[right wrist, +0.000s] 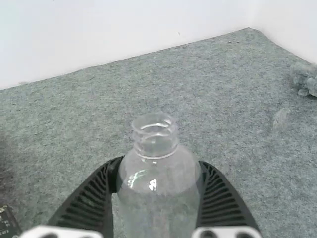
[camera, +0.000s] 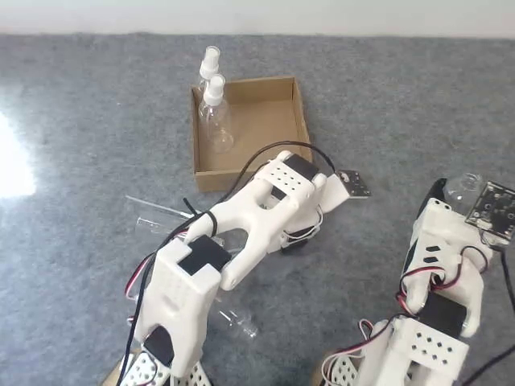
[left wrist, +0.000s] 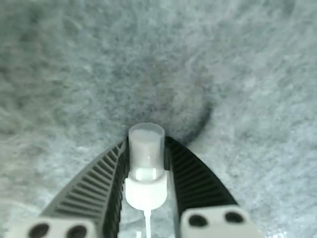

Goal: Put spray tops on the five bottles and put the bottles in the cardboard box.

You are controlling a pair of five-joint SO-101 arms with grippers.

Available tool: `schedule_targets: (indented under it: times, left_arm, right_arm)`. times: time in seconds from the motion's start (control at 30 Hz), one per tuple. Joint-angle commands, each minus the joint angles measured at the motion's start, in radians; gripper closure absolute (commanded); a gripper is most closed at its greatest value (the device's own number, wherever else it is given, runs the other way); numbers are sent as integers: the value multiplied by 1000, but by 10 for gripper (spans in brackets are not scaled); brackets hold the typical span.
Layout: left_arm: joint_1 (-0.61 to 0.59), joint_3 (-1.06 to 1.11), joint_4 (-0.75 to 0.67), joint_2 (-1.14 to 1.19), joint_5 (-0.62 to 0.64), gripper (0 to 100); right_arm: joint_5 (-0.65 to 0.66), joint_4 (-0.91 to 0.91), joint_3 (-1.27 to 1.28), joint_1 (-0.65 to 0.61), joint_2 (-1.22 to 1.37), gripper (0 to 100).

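left gripper (left wrist: 146, 148): ribbed black fingers closed snug on a white spray top (left wrist: 146, 171), which has a cylindrical cap and a thin dip tube, over fuzzy grey felt (left wrist: 74, 59). right gripper (right wrist: 159, 166): clamped round a clear, round-shouldered plastic bottle (right wrist: 156, 193), its threaded neck uncapped. cardboard box (camera: 302, 112) sits on the felt beyond the arms. one topped bottle (camera: 217, 121) stands in its corner, a second topped bottle (camera: 208, 68) at the back edge, possibly outside.
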Motion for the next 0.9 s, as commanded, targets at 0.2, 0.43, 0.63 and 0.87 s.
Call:
schedule_targets:
  times: [0.2, 0.43, 0.63, 0.87]
  left_arm:
    - [-9, -56, 9, -37, 14, 971]
    - [-78, -53, 2, -147, 17, 971]
    - [-118, -53, -21, -209, 15, 971]
    - [-127, -53, -17, -276, 15, 971]
  right_arm:
    - [-5, -24, -48, -7, -22, 946]
    - [0, -24, -48, -50, -21, 946]
    - [2, -22, -46, -82, -15, 948]
    - [2, -19, -46, -157, -16, 946]
